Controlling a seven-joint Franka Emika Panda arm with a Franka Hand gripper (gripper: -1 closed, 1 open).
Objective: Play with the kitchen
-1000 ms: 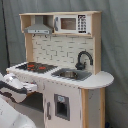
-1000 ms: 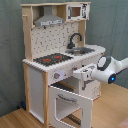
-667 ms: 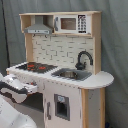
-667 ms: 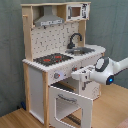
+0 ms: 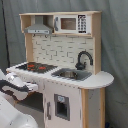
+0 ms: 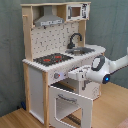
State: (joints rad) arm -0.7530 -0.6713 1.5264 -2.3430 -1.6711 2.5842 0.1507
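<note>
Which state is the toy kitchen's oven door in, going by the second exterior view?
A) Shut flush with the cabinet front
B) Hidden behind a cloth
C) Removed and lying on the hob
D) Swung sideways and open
D: in the second exterior view the oven door hangs out from the front of the toy kitchen, swung sideways below the hob, with the cabinet opening visible behind it.

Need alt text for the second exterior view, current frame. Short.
A white robot arm reaches in from the second exterior view's right toward the front of a tall toy kitchen of pale wood and white panels, just above its oven door, which hangs open. On the counter are a black hob with red rings, a sink and a black faucet.
</note>
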